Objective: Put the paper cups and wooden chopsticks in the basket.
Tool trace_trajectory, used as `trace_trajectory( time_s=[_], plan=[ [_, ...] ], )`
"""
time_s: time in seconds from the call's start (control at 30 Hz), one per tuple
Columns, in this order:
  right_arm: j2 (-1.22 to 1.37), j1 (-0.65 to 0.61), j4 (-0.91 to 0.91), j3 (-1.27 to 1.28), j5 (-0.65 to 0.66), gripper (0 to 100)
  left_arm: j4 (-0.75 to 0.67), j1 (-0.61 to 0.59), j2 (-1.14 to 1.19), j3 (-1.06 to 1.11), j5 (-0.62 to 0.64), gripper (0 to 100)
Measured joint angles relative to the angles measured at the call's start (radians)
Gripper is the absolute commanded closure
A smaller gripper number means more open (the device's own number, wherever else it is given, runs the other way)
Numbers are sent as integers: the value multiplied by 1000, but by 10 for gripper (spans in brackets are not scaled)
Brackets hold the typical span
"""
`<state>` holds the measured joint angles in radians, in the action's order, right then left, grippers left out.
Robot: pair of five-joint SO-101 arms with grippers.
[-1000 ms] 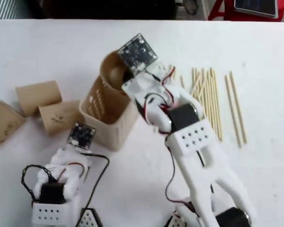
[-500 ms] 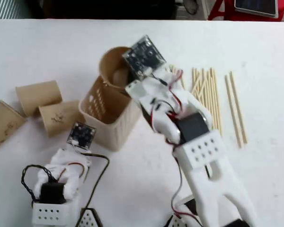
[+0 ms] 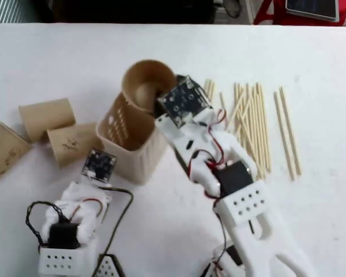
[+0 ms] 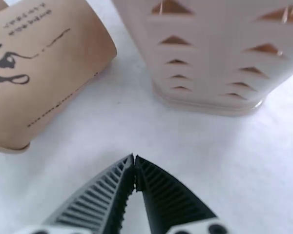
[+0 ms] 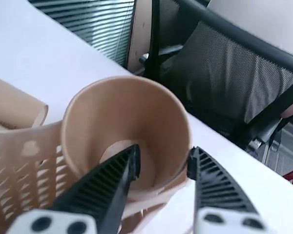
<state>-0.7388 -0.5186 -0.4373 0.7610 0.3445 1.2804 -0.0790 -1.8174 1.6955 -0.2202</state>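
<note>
White table (image 3: 46, 57), right end effector (image 5: 163, 151) parted astride cup (image 5: 122, 117) in basket (image 3: 130, 147), left end effector (image 4: 135, 163) closed empty, chopsticks (image 3: 256, 124) alongside

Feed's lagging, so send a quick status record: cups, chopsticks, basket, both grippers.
basket: upright, mid-table
paper cup in basket: one, mouth up, sticking out the top
loose paper cups: three, lying beside the basket
wooden chopsticks: loose on the table
right gripper: fingers open, astride that cup's rim
left gripper: fingers shut, empty, near the basket
</note>
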Motion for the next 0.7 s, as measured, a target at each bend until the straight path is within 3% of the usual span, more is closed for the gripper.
trace_trajectory(
  time_s=[0.17, 0.47, 0.6, 0.7],
  plan=[
    [3, -2, 43, -43, 2, 836, 0, 0, 0, 0, 0, 976],
    [-318, -3, -115, -55, 2, 836, 0, 0, 0, 0, 0, 976],
    [-416, -5, -110, 77, 6, 836, 0, 0, 0, 0, 0, 976],
    [-407, -3, -8, 232, 8, 836, 0, 0, 0, 0, 0, 976]
  ],
)
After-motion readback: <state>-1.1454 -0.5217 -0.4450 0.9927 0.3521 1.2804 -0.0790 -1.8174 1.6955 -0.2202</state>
